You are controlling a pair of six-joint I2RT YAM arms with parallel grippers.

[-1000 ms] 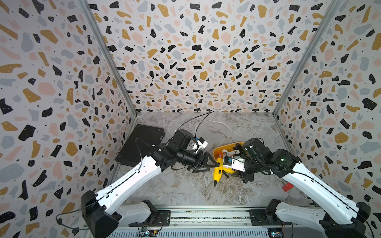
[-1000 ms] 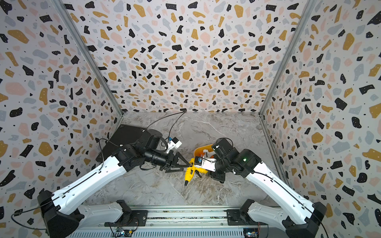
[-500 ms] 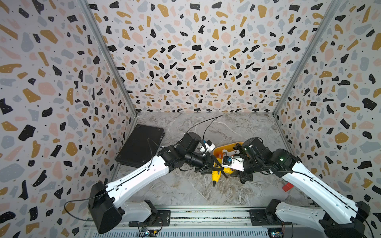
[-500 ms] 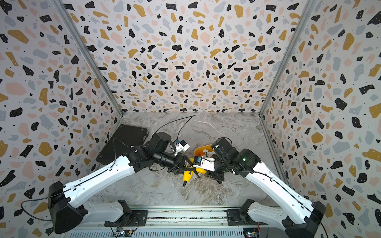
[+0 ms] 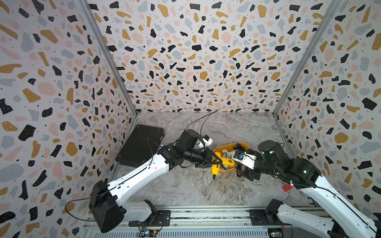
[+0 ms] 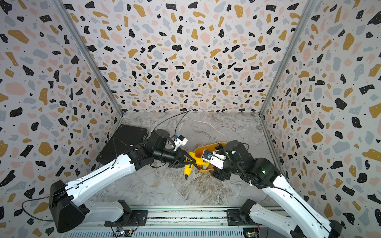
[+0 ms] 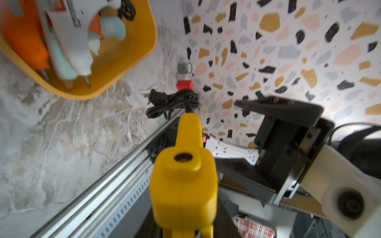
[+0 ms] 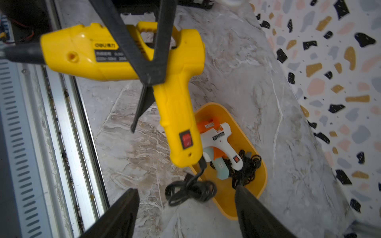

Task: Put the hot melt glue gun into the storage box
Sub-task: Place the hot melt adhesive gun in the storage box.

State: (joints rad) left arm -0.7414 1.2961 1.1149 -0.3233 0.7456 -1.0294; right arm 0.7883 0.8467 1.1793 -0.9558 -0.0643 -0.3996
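Note:
The yellow hot melt glue gun [image 5: 219,164] [image 6: 188,167] [image 8: 177,103] hangs just off the front-left rim of the mustard storage box [image 5: 241,143] [image 6: 206,147] [image 8: 258,185]. Its nozzle points down toward the table. My left gripper [image 5: 214,161] [image 6: 186,161] [image 7: 183,232] is shut on the gun's body, its black fingers [image 8: 144,51] crossing it by the trigger. My right gripper [image 5: 238,170] [image 8: 185,191] stands open just right of the gun, holding nothing. The gun's bundled black cord [image 8: 190,190] [image 7: 169,103] dangles between the right fingers.
White [image 8: 220,140], orange and pale teal glue guns with coiled cords lie in the box. A large flat black case [image 5: 140,144] lies by the left wall. A small red block [image 5: 287,187] sits by the right wall. The metal rail [image 8: 68,123] runs along the front edge.
My left gripper came in from the left and shut on the yellow glue gun. My right gripper, which held the gun, opened and let go of it.

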